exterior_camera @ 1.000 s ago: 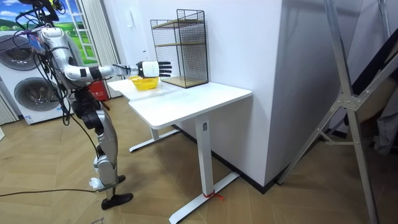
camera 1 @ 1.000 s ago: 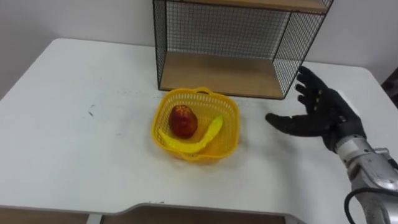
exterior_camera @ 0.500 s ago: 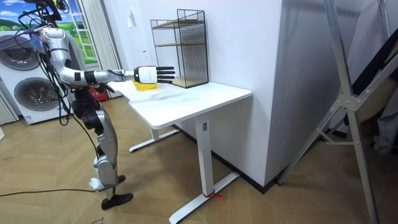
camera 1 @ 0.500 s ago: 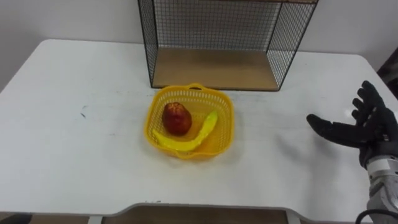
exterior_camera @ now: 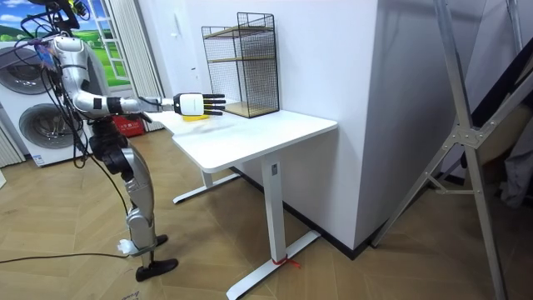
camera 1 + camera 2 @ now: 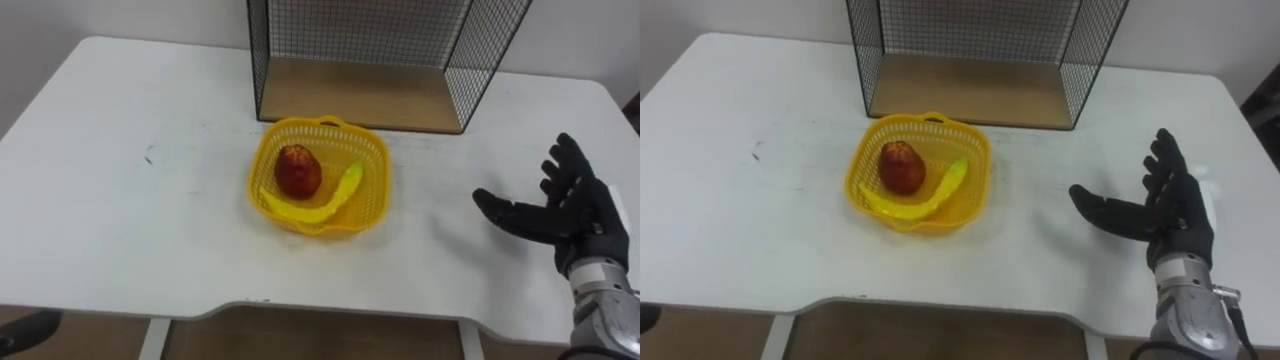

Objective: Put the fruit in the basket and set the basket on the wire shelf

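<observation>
Black right hand [image 6: 565, 212]: hovers empty at the near right, fingers straight and spread.
White tabletop [image 6: 120, 230]: carries everything.
Yellow plastic mesh basket [image 6: 372, 195]: mid-tabletop, well apart from the hand, which looks poised to reach for it.
Red apple [image 6: 298, 170], yellow banana [image 6: 310, 208]: lying inside; loading looks done.
Black wire shelf [image 6: 360, 95] with wooden floor: just behind the basket, open front facing it.

**Bright, even light with soft shadows**

Diffuse light falls evenly on the white table [image 6: 120, 220]. The right hand [image 6: 578, 215] throws a faint, soft-edged shadow beside it, and the basket [image 6: 318, 123] leaves a pale one under its rim.
</observation>
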`<state>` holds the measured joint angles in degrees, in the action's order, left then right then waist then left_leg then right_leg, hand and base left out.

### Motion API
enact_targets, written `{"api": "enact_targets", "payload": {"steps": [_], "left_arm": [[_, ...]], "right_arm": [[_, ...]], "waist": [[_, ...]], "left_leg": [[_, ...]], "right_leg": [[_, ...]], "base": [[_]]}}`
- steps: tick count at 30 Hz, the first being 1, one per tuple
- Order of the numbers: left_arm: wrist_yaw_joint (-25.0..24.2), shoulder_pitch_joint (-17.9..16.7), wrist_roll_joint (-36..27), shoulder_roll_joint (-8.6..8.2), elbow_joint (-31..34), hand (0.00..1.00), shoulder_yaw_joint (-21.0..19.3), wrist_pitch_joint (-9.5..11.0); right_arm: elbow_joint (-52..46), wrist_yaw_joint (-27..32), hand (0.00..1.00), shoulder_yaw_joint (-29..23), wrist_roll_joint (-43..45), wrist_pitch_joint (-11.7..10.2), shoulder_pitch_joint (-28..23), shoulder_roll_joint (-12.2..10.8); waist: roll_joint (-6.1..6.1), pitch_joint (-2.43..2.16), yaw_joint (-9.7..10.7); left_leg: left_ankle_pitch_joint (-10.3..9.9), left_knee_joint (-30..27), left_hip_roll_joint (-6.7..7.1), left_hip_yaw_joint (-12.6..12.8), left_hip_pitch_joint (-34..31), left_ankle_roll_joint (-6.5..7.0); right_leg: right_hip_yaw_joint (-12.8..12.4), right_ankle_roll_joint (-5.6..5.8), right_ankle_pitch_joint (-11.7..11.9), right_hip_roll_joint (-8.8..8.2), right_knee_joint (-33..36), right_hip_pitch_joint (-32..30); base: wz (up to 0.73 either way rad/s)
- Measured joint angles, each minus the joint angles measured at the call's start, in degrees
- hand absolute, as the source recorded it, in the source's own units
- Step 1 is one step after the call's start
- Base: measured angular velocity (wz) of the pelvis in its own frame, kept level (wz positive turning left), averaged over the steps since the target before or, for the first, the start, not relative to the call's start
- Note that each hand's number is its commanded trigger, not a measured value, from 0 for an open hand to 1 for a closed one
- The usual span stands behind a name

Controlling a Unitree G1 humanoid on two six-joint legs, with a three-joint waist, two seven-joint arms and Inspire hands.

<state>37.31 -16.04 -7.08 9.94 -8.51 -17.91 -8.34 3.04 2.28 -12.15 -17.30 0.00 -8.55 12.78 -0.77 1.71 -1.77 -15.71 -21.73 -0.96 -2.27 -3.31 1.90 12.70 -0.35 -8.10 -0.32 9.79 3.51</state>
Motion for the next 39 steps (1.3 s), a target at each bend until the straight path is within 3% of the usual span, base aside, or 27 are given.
{"api": "enact_targets", "payload": {"steps": [6, 16, 25, 28, 30, 31, 32, 33, 34, 35, 37, 39], "left_arm": [[0.93, -0.01, 0.13, 0.18, 0.37, 0.0, 2.2, -0.08], [3.54, -0.01, 0.4, 0.15, 0.37, 0.0, 2.29, -0.11], [9.59, -0.01, -3.26, -0.22, 0.37, 0.0, 2.48, 0.07], [13.54, -0.01, -7.21, -0.21, 1.49, 0.0, 2.37, 1.72], [17.61, -0.13, -9.05, -0.44, 5.32, 0.0, 0.92, 5.0], [19.92, -0.14, -9.6, -0.47, 9.15, 0.0, -1.4, 9.36], [21.44, -0.15, -9.63, -0.41, 12.53, 0.0, -4.67, 13.17], [22.23, -0.24, -9.59, -0.32, 13.84, 0.0, -6.23, 14.68], [23.95, -0.77, -9.41, -0.2, 16.09, 0.0, -9.12, 16.82], [25.81, -1.59, -8.61, -0.19, 17.92, 0.0, -11.52, 18.14], [28.5, -1.85, -6.93, -0.21, 19.16, 0.0, -14.35, 19.47], [30.65, -2.33, -4.58, -0.21, 19.18, 0.0, -17.42, 20.13]], "right_arm": [[0.0, -0.03, 0.0, 1.71, -0.29, -0.13, 0.1, 0.01], [0.08, 0.07, 0.0, 3.68, -0.29, -2.1, -0.15, -1.25], [0.04, 8.83, 0.0, 2.74, -2.59, -3.87, -2.4, -1.43], [-1.24, 10.94, 0.0, 1.13, -4.93, -3.96, -5.07, -1.43], [-1.65, 12.36, 0.0, 0.4, -4.89, -3.89, -7.02, -1.45], [-1.9, 13.24, 0.0, 0.13, -5.0, -3.6, -7.52, -1.47], [-3.02, 13.85, 0.0, -0.29, -5.28, -3.58, -7.94, -1.45], [-4.15, 14.28, 0.0, -0.53, -5.52, -3.58, -8.24, -1.38], [-6.62, 15.47, 0.0, -0.89, -6.87, -3.68, -8.56, -1.01], [-8.11, 16.41, 0.0, -1.32, -8.22, -3.86, -8.58, -0.41], [-8.67, 17.57, 0.0, -2.41, -9.16, -4.27, -8.59, 0.68], [-8.66, 18.7, 0.0, -3.3, -9.2, -4.29, -8.61, 1.08]], "waist": [[1.17, -0.1, -0.08], [0.41, -0.6, -0.08], [-0.03, -1.01, -1.37], [0.17, -1.05, -3.24], [0.31, -1.3, -5.0], [0.53, -1.51, -5.7], [0.71, -2.12, -5.99], [1.12, -2.39, -6.01], [1.47, -2.22, -5.94], [2.03, -2.47, -5.78], [2.27, -2.53, -6.05], [1.84, -2.51, -6.29]], "left_leg": [[0.4, -0.22, 0.41, 0.39, -0.32, 0.57], [0.68, -0.14, 0.58, 0.3, -0.02, 0.72], [0.59, 0.16, 0.41, 0.55, 1.0, 0.57], [0.62, 0.7, 0.37, 0.9, 1.76, 0.5], [0.66, 1.67, 0.3, 1.75, 2.56, 0.44], [0.89, 2.67, 0.44, 2.02, 3.29, 0.43], [1.33, 3.94, 0.71, 2.22, 4.23, 0.49], [1.57, 4.63, 0.83, 2.34, 4.73, 0.54], [2.0, 6.03, 1.07, 2.67, 5.86, 0.6], [2.41, 7.29, 1.36, 2.82, 7.1, 0.67], [2.65, 8.35, 1.67, 2.77, 8.57, 0.67], [2.62, 8.58, 1.71, 2.63, 9.01, 0.56]], "right_leg": [[-1.12, 0.45, 0.63, -0.32, 0.3, -0.62], [-1.37, 0.53, 0.79, -0.5, 0.76, -0.6], [-1.87, 0.53, 0.79, -0.3, 1.06, -0.24], [-2.44, 0.53, 0.77, -0.29, 1.03, -0.11], [-3.15, 0.5, 0.6, -0.4, 1.34, -0.4], [-3.2, 0.6, 0.34, -0.61, 2.05, -0.55], [-3.34, 0.78, 0.17, -0.83, 2.25, -0.35], [-3.33, 0.92, 0.09, -0.99, 2.34, -0.25], [-3.36, 1.16, -0.14, -1.26, 2.47, 0.15], [-3.4, 1.1, -0.5, -1.49, 2.4, 0.63], [-3.35, 1.03, -1.27, -1.75, 2.42, 1.51], [-3.07, 0.79, -2.18, -1.87, 2.9, 1.66]], "base": [[-0.01], [-0.01], [-0.06], [-0.08], [-0.21], [-0.14], [-0.11], [-0.1], [-0.1], [-0.07], [0.0], [0.06]]}}
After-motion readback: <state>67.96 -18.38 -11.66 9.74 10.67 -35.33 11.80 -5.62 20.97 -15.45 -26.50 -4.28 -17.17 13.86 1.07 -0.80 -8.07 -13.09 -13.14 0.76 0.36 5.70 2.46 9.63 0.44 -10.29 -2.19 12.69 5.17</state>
